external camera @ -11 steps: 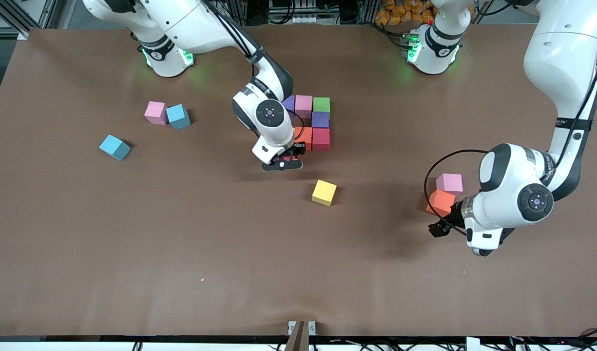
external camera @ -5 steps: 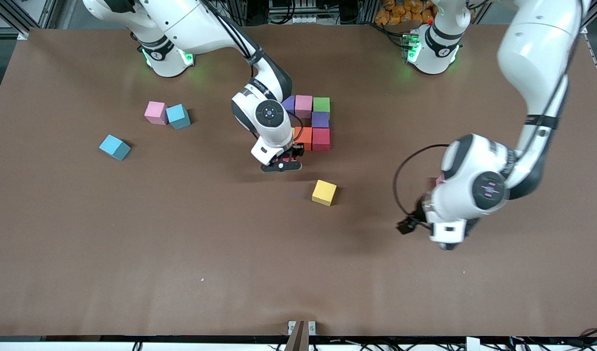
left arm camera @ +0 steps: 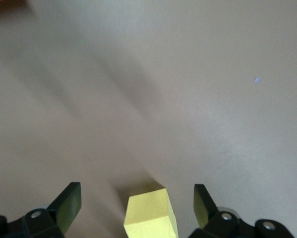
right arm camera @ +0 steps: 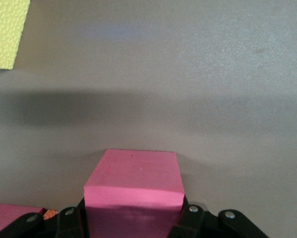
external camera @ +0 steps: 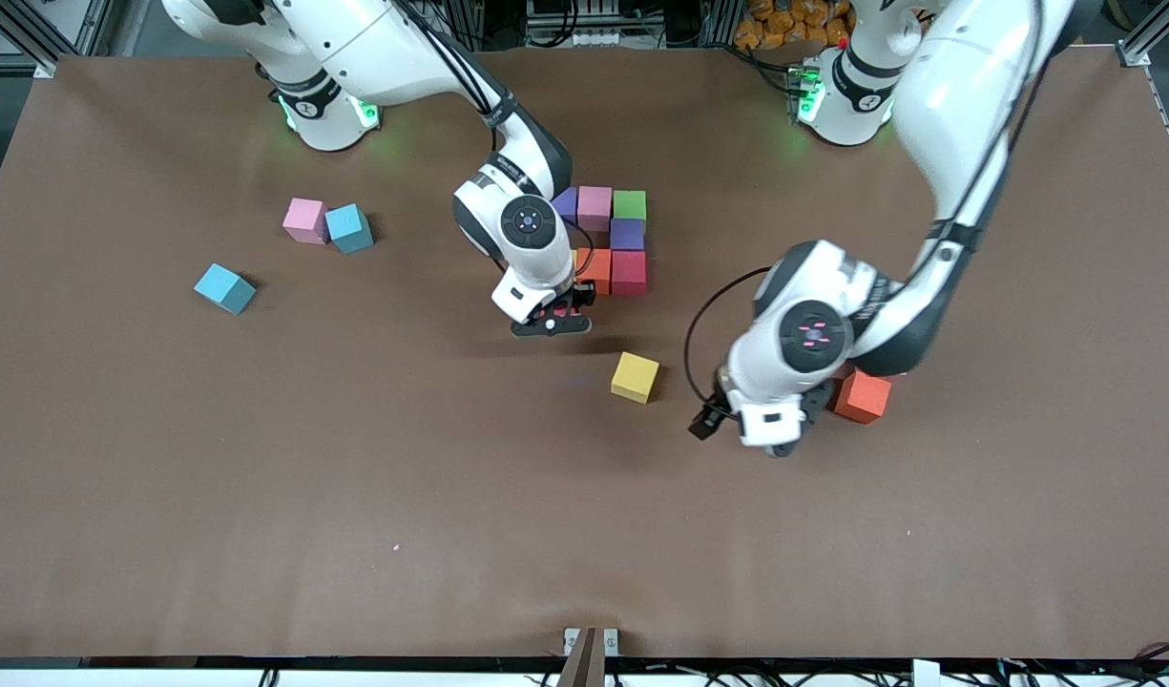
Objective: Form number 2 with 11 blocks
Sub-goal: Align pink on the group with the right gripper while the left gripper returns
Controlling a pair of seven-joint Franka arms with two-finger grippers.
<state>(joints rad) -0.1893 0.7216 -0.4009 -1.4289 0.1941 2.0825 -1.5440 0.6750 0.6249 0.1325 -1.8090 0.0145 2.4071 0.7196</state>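
A partial number 2 stands mid-table: purple (external camera: 565, 202), pink (external camera: 594, 205), green (external camera: 629, 204), purple (external camera: 627, 234), orange (external camera: 594, 267) and red (external camera: 629, 272) blocks. My right gripper (external camera: 553, 320) is shut on a pink block (right arm camera: 133, 183), low at the table and just nearer the camera than the orange block. My left gripper (left arm camera: 136, 188) is open and empty. It hangs over the table with the yellow block (left arm camera: 149, 213) below and ahead, between its fingers. The yellow block (external camera: 635, 376) lies loose beside the left hand (external camera: 773, 420).
A loose orange block (external camera: 862, 396) lies partly under the left arm. Toward the right arm's end lie a pink block (external camera: 304, 219) and two light blue blocks (external camera: 348, 227) (external camera: 224, 287).
The left arm has swung from the orange and pink blocks at its end of the table toward the yellow block. The right gripper has barely moved.
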